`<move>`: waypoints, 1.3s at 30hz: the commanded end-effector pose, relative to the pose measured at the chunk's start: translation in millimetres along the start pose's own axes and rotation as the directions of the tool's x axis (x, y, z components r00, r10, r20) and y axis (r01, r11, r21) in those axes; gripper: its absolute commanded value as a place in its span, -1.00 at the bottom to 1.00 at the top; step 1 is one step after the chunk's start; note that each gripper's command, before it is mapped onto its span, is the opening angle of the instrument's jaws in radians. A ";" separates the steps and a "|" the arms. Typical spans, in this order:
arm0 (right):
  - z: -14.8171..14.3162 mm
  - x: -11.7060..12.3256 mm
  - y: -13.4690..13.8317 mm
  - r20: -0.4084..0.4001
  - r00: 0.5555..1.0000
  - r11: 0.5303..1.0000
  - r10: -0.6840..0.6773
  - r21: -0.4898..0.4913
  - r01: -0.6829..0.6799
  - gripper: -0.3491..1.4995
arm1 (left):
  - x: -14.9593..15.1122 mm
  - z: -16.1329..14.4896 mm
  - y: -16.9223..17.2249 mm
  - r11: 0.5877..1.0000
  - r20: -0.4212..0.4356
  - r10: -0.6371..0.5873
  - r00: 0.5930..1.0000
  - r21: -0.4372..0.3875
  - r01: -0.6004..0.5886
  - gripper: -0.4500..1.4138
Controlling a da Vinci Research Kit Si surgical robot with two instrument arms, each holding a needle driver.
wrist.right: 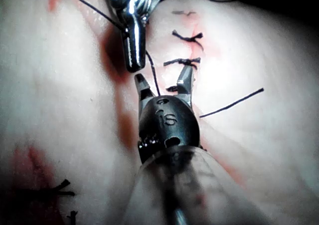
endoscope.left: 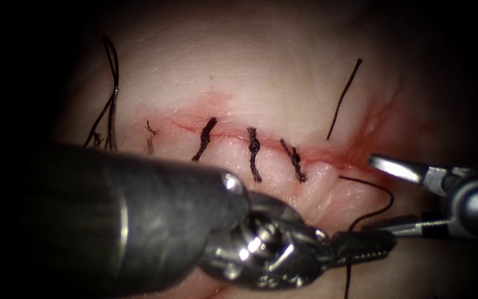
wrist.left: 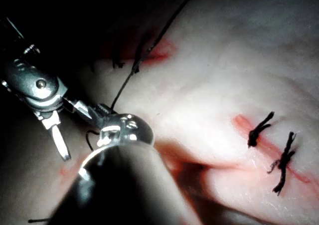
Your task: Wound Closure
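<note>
Steel jaws of the left pincer (endoscope.left: 367,247) lay closed on the thread (endoscope.left: 373,213) at the right end of the cut (endoscope.left: 305,155), on its near side, the tool's long axis pointing toward the tissue's right edge. The right pincer (endoscope.left: 394,194) stood wide open and held nothing, its two jaws straddling the thread just beyond the left tip; in the right wrist view the strand ran between them (wrist.right: 162,88). So the right tool was the nearer to the free run of thread, which looped from the left jaws up to the tissue (endoscope.left: 283,83) by the cut's right end. A cut end (endoscope.left: 344,99) lay loose past the cut, and three knotted stitches (endoscope.left: 254,152) crossed it further left. I could pick out no needle. Open room lay toward the tissue's far edge; the left shaft crowded the near edge.
</note>
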 end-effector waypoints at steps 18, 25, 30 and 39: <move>0.6 -0.2 1.8 -0.006 0.997 0.997 -0.071 -0.002 0.071 -1.00 | -0.3 0.7 0.0 0.993 -0.004 -0.113 0.994 0.033 0.113 0.64; 1.8 -2.8 3.7 -0.001 0.997 0.997 -0.073 -0.014 0.073 -1.00 | 0.5 1.0 1.2 0.989 0.001 -0.123 0.992 0.076 0.123 0.51; 2.5 -5.0 4.3 -0.011 0.997 0.997 -0.073 -0.013 0.073 -1.00 | 0.3 0.9 1.5 0.987 -0.031 -0.142 0.989 0.068 0.144 0.32; 3.4 -8.2 5.0 -0.005 0.998 0.998 -0.063 -0.016 0.062 -1.00 | 0.1 -0.9 1.4 0.984 -0.083 -0.146 0.986 0.093 0.154 0.42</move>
